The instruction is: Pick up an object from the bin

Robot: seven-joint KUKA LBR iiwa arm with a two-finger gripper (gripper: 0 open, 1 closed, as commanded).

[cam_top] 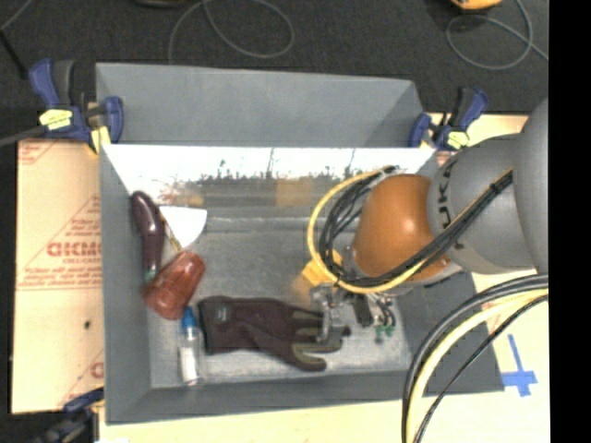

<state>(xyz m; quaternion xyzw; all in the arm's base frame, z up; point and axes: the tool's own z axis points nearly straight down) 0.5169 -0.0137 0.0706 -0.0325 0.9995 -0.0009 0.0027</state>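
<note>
Here the dark glove (pixel 254 329) lies left-to-right, cuff leftward, tips at the jaws; open or closed, unclear.

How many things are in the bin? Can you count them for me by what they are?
dark glove: 1
purple toy aubergine: 1
reddish-brown see-through container: 1
small clear bottle with a blue cap: 1
white flat piece: 1
Total: 5 that I can tell. A yellow bit by the arm is too hidden to count.
</note>
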